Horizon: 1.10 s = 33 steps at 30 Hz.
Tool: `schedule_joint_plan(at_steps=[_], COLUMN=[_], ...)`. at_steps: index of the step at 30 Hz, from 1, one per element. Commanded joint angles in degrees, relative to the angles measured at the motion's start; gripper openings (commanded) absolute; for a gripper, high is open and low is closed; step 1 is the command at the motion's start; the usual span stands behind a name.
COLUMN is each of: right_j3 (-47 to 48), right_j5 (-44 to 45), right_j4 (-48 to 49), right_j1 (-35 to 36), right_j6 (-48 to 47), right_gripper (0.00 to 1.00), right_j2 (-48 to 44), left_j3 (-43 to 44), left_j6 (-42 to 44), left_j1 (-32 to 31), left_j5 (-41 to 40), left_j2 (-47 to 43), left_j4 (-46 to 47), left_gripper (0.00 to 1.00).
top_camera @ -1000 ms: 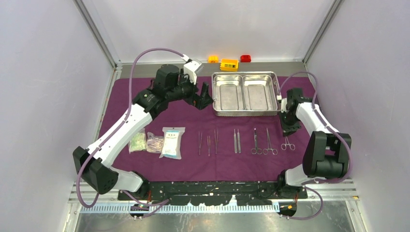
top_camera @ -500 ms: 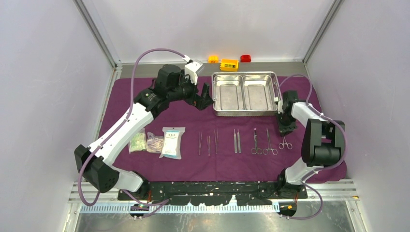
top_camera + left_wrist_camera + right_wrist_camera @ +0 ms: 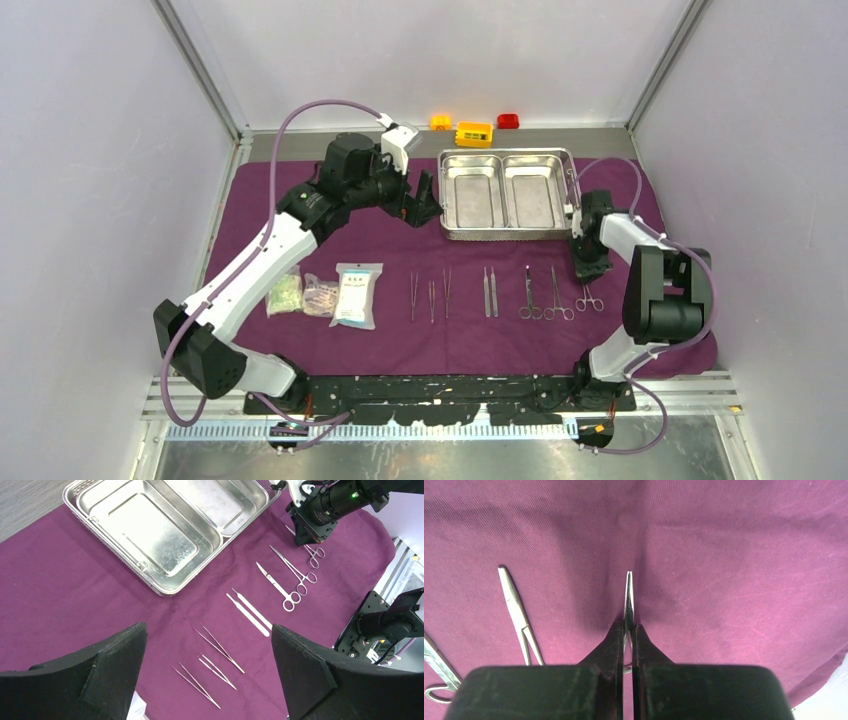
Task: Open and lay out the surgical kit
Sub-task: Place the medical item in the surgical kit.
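Right gripper [image 3: 628, 630] pinched shut on a small clamp [image 3: 628, 592], tip low over the purple cloth [image 3: 724, 555], ending the instrument row. Best set it flat, parallel to the neighbouring instrument [image 3: 517, 607], not touching, then release. Left gripper [image 3: 422, 203] hangs wide beside the steel tray [image 3: 505, 153]. Packet [image 3: 357, 295] print: too small to read.

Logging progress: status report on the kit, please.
Left tool open beside shiny two-compartment steel tray. Right tool shut on small steel clamp over dark-purple cloth. Nothing blocking.
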Motion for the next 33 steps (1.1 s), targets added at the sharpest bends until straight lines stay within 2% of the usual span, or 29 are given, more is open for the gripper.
schedule_joint_plan(at_steps=[1, 8, 18, 33], right_j3=[-0.8, -1.2, -1.1, -0.9], right_j5=[0.9, 1.8, 3.6, 3.6], right_j4=[-1.6, -1.8, -0.8, -1.8], right_j1=[0.6, 1.3, 1.8, 1.9], right_j6=[0.4, 1.0, 1.7, 2.1], right_gripper=[0.0, 0.01, 0.01, 0.09], right_j2=[-2.8, -4.1, -1.1, -0.9], left_j3=[0.9, 0.1, 0.0, -0.2], left_j6=[-0.4, -0.5, -0.6, -0.8], left_j1=[0.4, 0.6, 0.9, 1.1], left_j5=[0.9, 0.9, 1.0, 1.2], left_j2=[-2.1, -3.0, -3.2, -3.5], left_j4=[1.1, 1.3, 1.3, 1.3], left_gripper=[0.97, 0.98, 0.98, 0.99])
